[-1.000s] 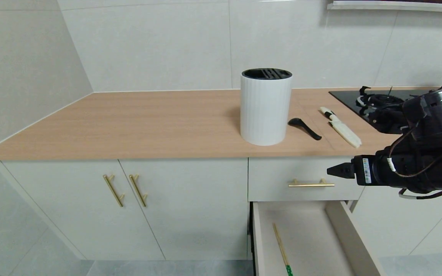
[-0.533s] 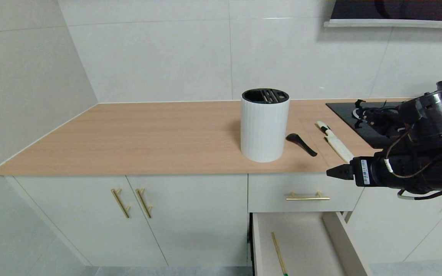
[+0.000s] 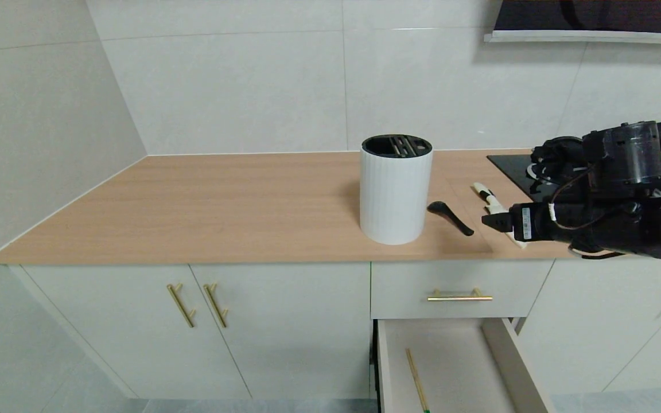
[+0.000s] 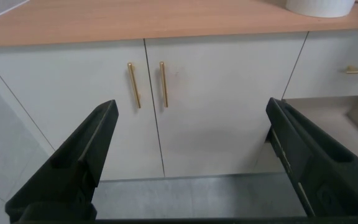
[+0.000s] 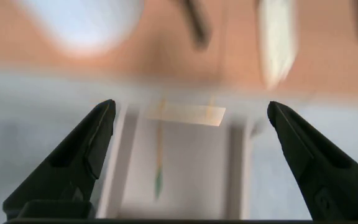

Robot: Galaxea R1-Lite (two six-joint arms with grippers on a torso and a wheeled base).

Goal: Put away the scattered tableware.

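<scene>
The counter (image 3: 221,206) runs across my head view, with two cabinet doors (image 3: 193,321) under its left part. Under its right part sits a closed drawer front and, below that, an open drawer (image 3: 505,367). A black hob (image 3: 511,166) sits at the counter's far right.

The white ribbed holder (image 3: 395,198) stands upright near the counter's front edge, above the left end of the drawers. From the head I can look into its slotted black top. The left wrist view catches just its base at the counter's lip.

My right gripper (image 3: 488,221) hangs at the counter's front edge, pointing toward my left, above the open drawer. It shows side-on from the head, and its own wrist view shows the fingers spread wide with nothing between them. That wrist view is blurred, but it takes in the holder, the spoon and the knife on the counter and the drawer below.

My left gripper (image 4: 191,162) is low in front of the cabinet doors, fingers wide apart and empty. Its camera gives me the two gold door handles (image 4: 148,84) close up.

The knife (image 3: 486,194) lies flat between the spoon and the hob, handle toward the wall. The right gripper covers part of its blade from the head, and I cannot tell whether they touch.

The black spoon (image 3: 451,217) lies just right of the holder, bowl toward it.

The chopsticks (image 3: 416,378) lie in the open drawer along its left side.
</scene>
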